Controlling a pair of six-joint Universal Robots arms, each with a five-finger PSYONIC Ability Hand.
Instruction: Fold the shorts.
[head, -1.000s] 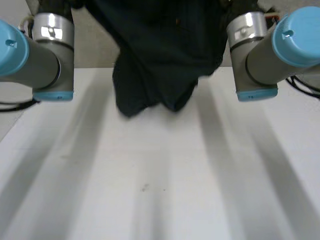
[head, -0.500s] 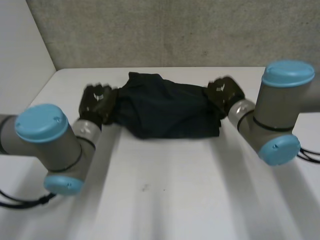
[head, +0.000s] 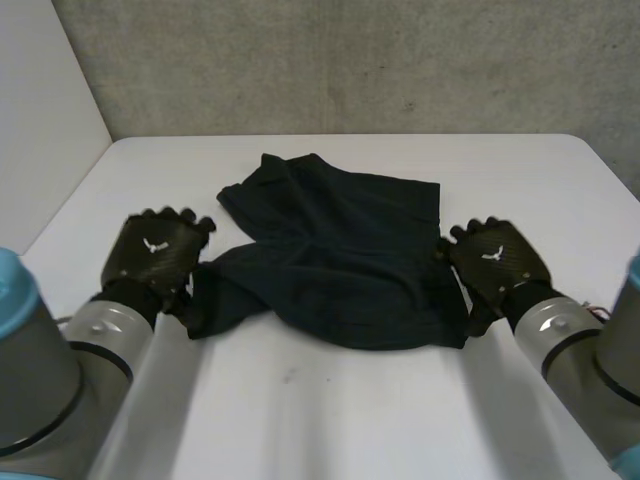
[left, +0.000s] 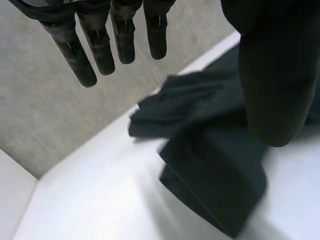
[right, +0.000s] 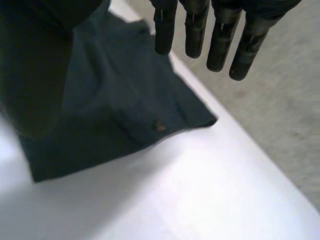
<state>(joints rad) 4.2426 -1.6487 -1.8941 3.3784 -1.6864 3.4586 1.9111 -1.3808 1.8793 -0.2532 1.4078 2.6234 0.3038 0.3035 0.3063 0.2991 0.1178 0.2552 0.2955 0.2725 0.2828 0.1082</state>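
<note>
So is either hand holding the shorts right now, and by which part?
Nothing is held. The left hand and the right hand are both open, fingers straight, one at each side of the shorts lying crumpled on the table.

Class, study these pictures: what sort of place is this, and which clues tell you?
Probably a robotics lab or test bench, not a home: a white table against a plain grey wall, the robot's left hand and right hand, and dark shorts laid out.
</note>
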